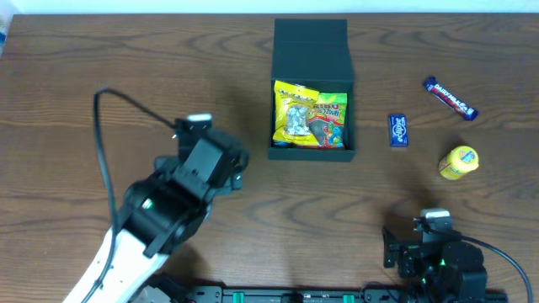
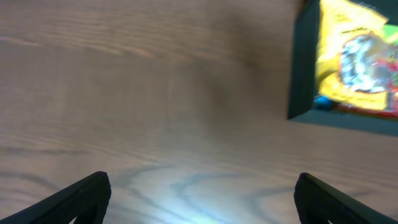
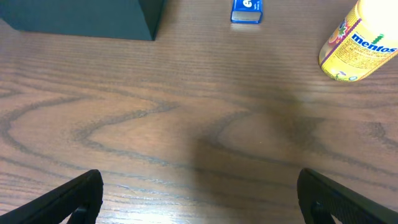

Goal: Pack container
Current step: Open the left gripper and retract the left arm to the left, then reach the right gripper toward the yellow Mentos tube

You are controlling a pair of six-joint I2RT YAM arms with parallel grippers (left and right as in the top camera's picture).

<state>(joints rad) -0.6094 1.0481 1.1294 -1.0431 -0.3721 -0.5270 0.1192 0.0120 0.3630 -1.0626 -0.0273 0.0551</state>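
Observation:
The dark teal-black container (image 1: 279,118) sits open at the table's back centre, its flap lid (image 1: 311,38) folded back. Inside lie a yellow snack packet (image 1: 295,114) and a colourful gummy packet (image 1: 331,122). The container also shows in the left wrist view (image 2: 301,74) and its corner in the right wrist view (image 3: 87,15). My left gripper (image 2: 202,196) is open and empty over bare wood, left of the container. My right gripper (image 3: 200,196) is open and empty near the front right edge.
Right of the container lie a small blue packet (image 1: 398,130), a blue-red candy bar (image 1: 450,98) and a yellow Mentos bottle (image 1: 458,162). The packet (image 3: 247,11) and bottle (image 3: 359,43) also show in the right wrist view. A black cable (image 1: 105,143) loops by the left arm.

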